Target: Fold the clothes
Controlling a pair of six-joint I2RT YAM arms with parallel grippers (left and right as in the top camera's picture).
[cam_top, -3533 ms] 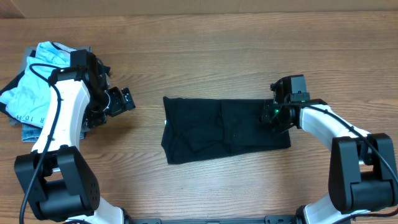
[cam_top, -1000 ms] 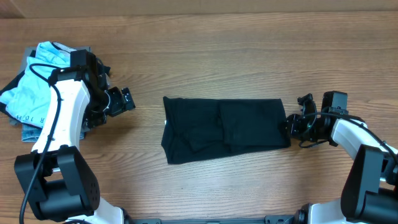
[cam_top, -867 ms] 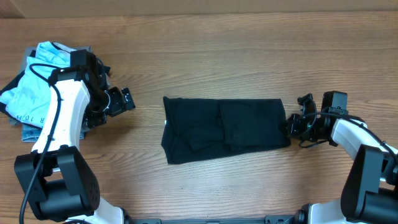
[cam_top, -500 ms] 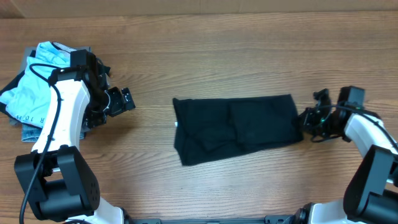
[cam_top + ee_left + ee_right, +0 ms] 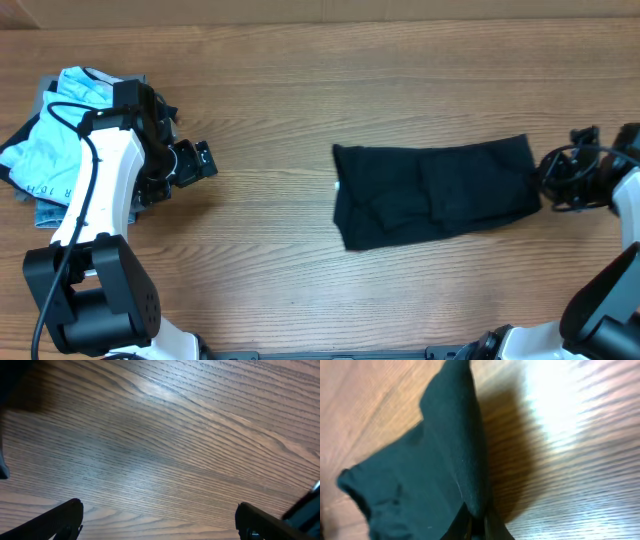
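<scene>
To the left of the left end effector (image 5: 203,160), beside its white arm, lies a crumpled pile with a light blue cotton garment with dark lettering (image 5: 48,140) on top. The left end effector hangs over the bare brown wooden bench (image 5: 320,80) with its fingers wide apart and nothing between them; in the left wrist view only wood grain lies between the two dark fingertips (image 5: 67,515). Well to its right, the large plain black T-shirt of soft thin fabric (image 5: 435,190) lies on the bench, folded into a long band. The right end effector (image 5: 548,184) is closed tight on the right end of this T-shirt, and the cloth spreads away from its fingers (image 5: 470,527).
</scene>
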